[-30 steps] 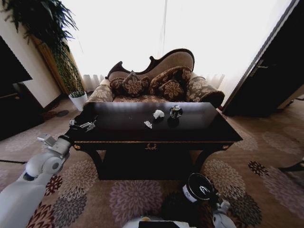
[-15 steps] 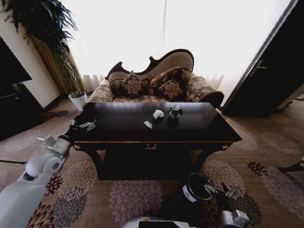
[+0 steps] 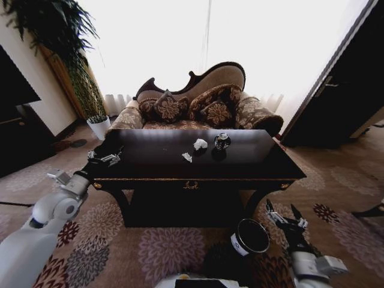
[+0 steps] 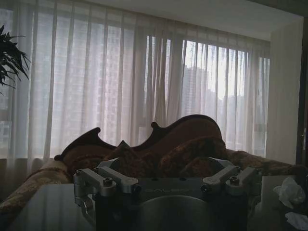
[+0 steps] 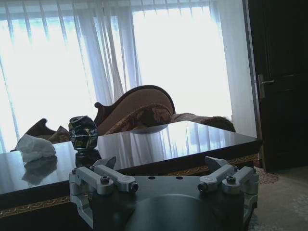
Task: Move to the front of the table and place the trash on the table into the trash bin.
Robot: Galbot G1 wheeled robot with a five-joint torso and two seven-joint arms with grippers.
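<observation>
2 grippers: both empty.
L gripper (image 3: 108, 159): fingers apart, at table (image 3: 252, 165) left edge.
R gripper (image 3: 283, 218): spread wide, at about table-top height.
Trash: paper wads (image 3: 200, 144), dark round item (image 3: 222, 141) mid-table.

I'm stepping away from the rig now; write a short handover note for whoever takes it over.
Left gripper: open, empty, at the table's left edge.
Right gripper: open, empty, at about table-top height, in front of the table's right side.
Trash: two paper wads and a dark round object sit mid-table.
Done: robot faces the table front.
Left: nothing binned yet; all visible trash remains to be picked and dropped in.
</observation>
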